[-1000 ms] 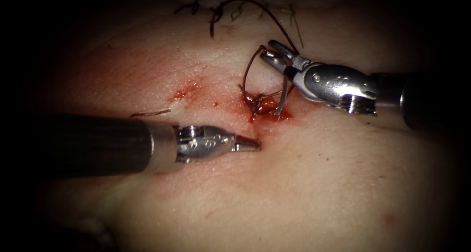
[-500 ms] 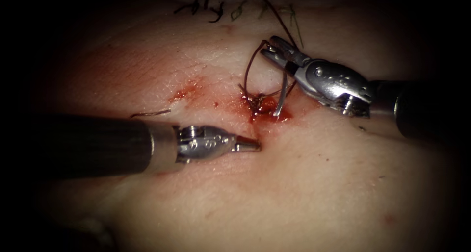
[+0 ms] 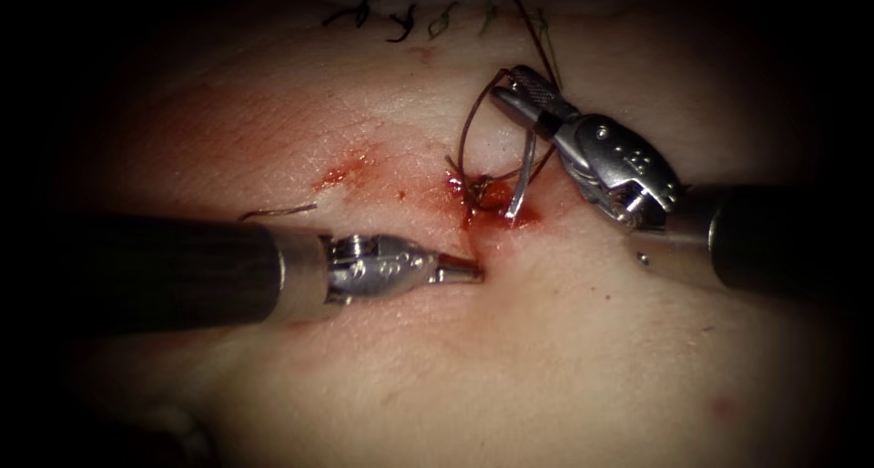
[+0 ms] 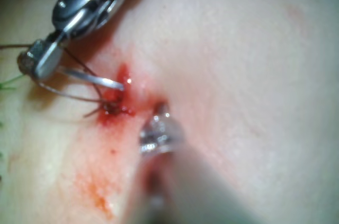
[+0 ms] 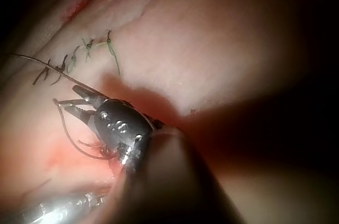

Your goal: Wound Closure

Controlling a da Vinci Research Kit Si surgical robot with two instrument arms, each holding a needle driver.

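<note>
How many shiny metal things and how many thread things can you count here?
Shiny metal: 3 (left gripper holding nothing, right gripper open at the needle's top end, tip in the tissue)
Thread: 2 (thread, loose cut end)
Total: 5

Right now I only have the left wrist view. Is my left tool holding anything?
Observer: No. In the endoscope view the left tool is shut and empty, its tip on the tissue just below the red fluid.
Operator: Any loose thread near my shaft?
Observer: Yes. A cut end of thread lies on the tissue just above the shaft, left of the cut.
Operator: And past the right tool?
Observer: The thread leads from the right tool up past a row of finished stitches. The needle runs from that tool down to the cut. It is not gripped, and its tip is in the tissue.
</note>
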